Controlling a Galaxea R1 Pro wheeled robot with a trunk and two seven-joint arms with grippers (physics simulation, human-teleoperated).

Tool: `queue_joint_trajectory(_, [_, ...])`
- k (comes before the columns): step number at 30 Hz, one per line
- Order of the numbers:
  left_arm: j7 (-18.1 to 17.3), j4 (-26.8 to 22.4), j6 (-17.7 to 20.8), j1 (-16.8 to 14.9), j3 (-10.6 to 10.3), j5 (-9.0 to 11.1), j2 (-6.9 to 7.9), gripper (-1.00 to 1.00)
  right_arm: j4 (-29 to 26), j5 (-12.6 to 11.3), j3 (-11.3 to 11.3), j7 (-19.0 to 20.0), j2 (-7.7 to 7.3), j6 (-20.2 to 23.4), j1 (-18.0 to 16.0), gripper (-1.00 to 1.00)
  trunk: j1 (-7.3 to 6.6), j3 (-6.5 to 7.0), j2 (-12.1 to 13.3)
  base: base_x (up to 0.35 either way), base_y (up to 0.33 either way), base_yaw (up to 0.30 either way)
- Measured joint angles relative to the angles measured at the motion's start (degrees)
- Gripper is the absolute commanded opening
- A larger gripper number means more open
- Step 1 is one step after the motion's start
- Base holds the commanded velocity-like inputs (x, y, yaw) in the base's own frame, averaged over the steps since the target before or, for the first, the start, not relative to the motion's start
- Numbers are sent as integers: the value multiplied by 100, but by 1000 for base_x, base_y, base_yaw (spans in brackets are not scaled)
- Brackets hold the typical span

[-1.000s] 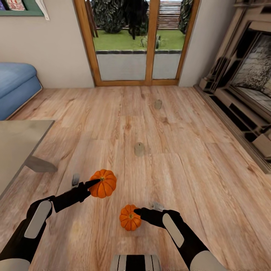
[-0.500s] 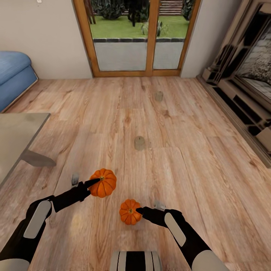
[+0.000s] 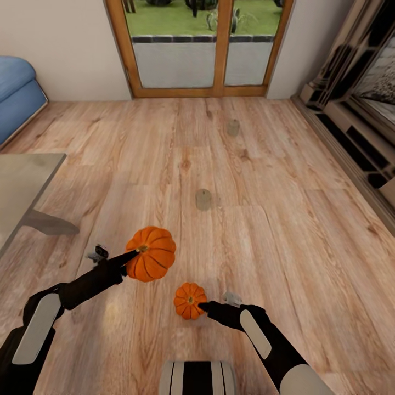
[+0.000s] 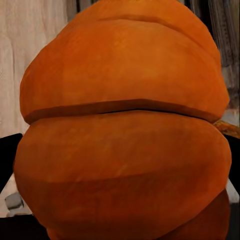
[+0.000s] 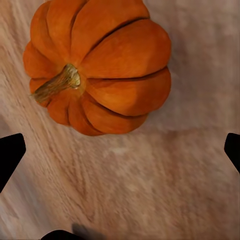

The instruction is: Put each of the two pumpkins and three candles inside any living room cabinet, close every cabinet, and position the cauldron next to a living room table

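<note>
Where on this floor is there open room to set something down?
Wide bare planks lie between the near candle and the fireplace, and from the far candle to the glass doors. It is crowded near the two pumpkins and both arms.

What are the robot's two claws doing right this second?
Left gripper: shut on the larger orange ribbed pumpkin.
Right gripper: open, beside the smaller orange ribbed pumpkin on the floor.

both arms are matte black with pale grey oblong forearm panels; each hand [image 3: 133, 256] [image 3: 204, 306] ends in tapered black fingers.
</note>
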Motion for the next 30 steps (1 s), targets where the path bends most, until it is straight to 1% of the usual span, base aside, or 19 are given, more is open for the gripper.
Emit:
queue_joint_trajectory(1, [-16,-17,-19,19,2,-6,1,-100,0,0,0,0,-1,0,0,100,3,-22,-1,0,0,0])
queue_joint_trajectory(3, [-74,-66,-5,66,0,96,22,-100,-3,1,0,0,-1,0,0,100,8,-66,-4,0,0,0])
queue_joint_trajectory(4, [-94,-84,-16,78,-7,92,68,-100,-5,1,0,0,0,0,0,100,10,-89,-5,0,0,0])
queue_joint_trajectory(5, [-150,-123,-25,92,-21,86,144,-100,-7,1,0,0,-3,0,0,100,13,-111,-7,0,0,0])
queue_joint_trajectory(7, [-260,-175,-4,105,-30,141,205,-100,-8,1,0,0,-5,0,0,100,18,-155,-9,0,0,0])
queue_joint_trajectory(8, [-329,-192,-12,112,-34,126,227,-100,-8,-1,0,0,-5,0,0,100,21,-177,-11,0,0,0])
queue_joint_trajectory(13, [-399,-208,-15,118,-36,126,247,-100,-16,0,0,0,-5,0,0,100,34,-288,-17,0,0,0])
queue_joint_trajectory(20, [-594,-210,-15,199,-5,125,250,-100,-18,-15,-8,0,-13,0,0,100,33,-289,-18,0,0,0])
queue_joint_trajectory(30, [-614,-211,-23,223,7,125,250,-100,-26,-17,-9,0,-15,0,0,100,33,-289,-18,0,0,0])
